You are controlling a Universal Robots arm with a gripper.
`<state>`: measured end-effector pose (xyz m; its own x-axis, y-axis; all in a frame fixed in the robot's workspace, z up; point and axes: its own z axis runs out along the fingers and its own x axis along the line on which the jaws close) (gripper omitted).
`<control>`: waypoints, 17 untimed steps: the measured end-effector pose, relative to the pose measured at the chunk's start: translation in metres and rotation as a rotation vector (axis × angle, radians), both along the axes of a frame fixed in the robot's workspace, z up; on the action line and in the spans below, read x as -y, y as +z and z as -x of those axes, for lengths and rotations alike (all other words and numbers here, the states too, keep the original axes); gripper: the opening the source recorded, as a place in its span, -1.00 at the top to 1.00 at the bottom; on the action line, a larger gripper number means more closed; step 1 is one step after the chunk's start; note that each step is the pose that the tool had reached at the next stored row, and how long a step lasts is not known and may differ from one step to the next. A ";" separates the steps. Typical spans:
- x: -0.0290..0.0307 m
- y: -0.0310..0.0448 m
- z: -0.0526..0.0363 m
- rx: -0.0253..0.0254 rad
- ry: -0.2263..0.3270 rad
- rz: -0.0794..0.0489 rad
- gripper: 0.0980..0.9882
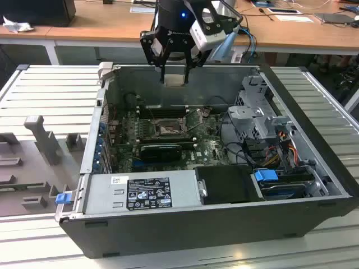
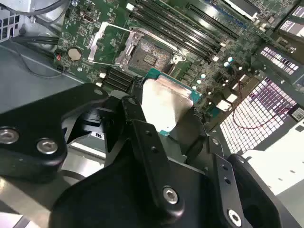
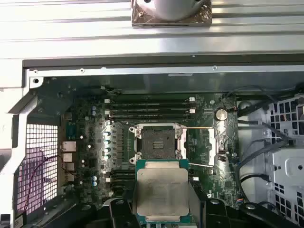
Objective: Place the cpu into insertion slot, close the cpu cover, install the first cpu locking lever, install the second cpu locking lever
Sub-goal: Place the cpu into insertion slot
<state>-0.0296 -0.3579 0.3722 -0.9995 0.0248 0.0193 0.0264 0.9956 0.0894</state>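
Cpu (image 1: pixel 174 80) hangs pinched by two opposite edges between the jaws of my gripper (image 1: pixel 174 72), at the upper middle of the exterior view, above the open computer case (image 1: pixel 196 230) and clear of everything inside it. The case lies on a slatted metal table (image 1: pixel 50 89), and a grey power supply (image 1: pixel 140 190) runs along its near wall at lower centre. A green motherboard (image 1: pixel 207 148) covers the case floor. Near its middle sits the insertion slot (image 3: pixel 159 141), dark and bare. The cpu cover (image 2: pixel 95 38) is swung open just beside the slot. In both wrist views my chip's pale metal top hovers apart from the slot.
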 end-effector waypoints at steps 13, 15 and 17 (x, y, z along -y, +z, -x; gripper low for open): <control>0.0004 -0.0074 0.0000 -0.0001 -0.215 0.007 0.03; 0.0004 -0.0076 0.0000 -0.0002 -0.248 0.007 0.03; 0.0004 -0.0078 0.0000 -0.0002 -0.279 0.008 0.03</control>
